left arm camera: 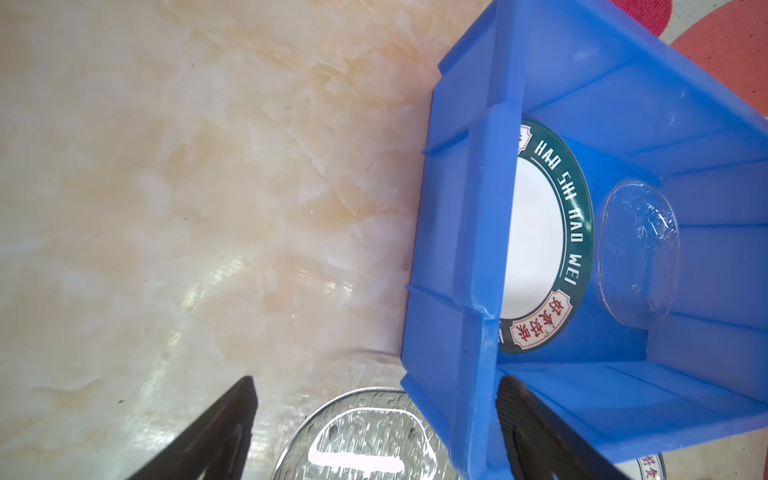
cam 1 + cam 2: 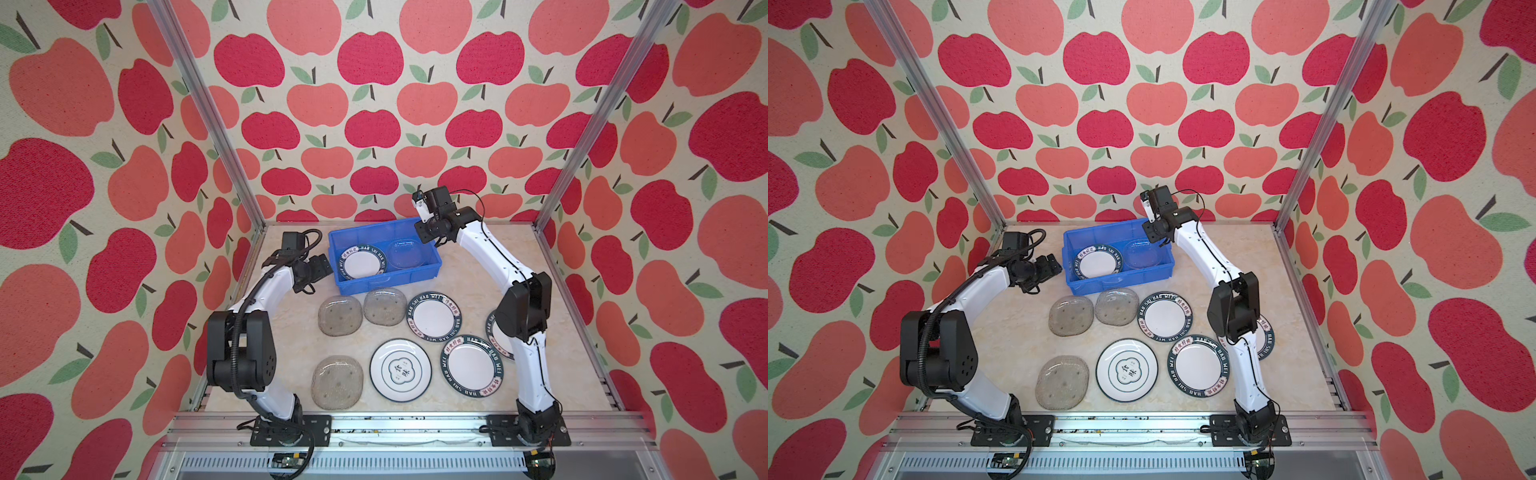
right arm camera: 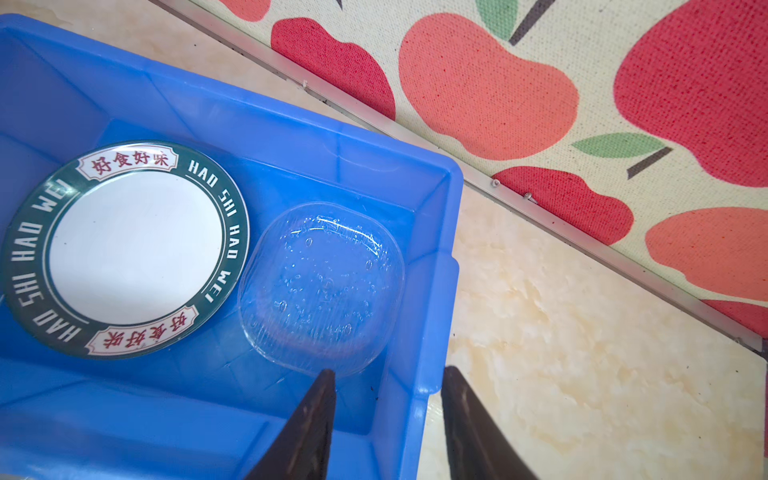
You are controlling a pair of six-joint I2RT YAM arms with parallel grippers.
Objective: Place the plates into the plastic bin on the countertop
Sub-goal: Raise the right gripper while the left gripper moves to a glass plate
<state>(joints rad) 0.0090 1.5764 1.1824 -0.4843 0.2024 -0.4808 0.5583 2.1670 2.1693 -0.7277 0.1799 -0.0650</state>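
Note:
The blue plastic bin (image 2: 386, 283) (image 2: 1121, 283) stands at the back of the countertop (image 2: 291, 332). Inside it lie a green-rimmed plate (image 2: 361, 264) (image 3: 133, 245) and a clear glass plate (image 2: 407, 253) (image 3: 324, 286). In front of the bin lie three grey glass plates (image 2: 340, 316), an emblem plate (image 2: 401, 370) and green-rimmed plates (image 2: 434, 316), one half hidden by the right arm. My left gripper (image 2: 322, 267) (image 1: 376, 384) is open at the bin's left front corner, above a glass plate (image 1: 361, 436). My right gripper (image 2: 422, 235) (image 3: 389, 372) is open, its fingers either side of the bin's right wall (image 3: 428, 291).
Apple-patterned walls and aluminium rails (image 2: 561, 166) close in the countertop on three sides. Both arm bases are bolted to the front rail (image 2: 395, 428). Bare countertop shows left of the glass plates (image 1: 187, 187) and right of the bin (image 3: 582, 353).

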